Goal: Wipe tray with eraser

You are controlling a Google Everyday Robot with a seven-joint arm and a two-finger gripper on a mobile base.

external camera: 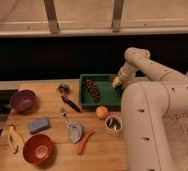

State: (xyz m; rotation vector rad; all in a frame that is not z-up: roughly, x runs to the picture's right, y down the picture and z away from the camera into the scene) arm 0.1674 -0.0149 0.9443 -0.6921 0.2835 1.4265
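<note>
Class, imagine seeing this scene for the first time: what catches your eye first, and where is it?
The bulky white robot arm fills the right side, its gripper down at the right rim of the dark-green tray, a dark eraser at its tip. A dark brown knobbly oblong lies inside the tray, and a red-orange bowl sits front left on the table.

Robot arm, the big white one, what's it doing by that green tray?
The robot's gripper holds a small dark eraser down at the right side of the shallow dark-green plastic tray, as if to wipe it. A dark brown knobbly oblong lies in the tray too.
</note>
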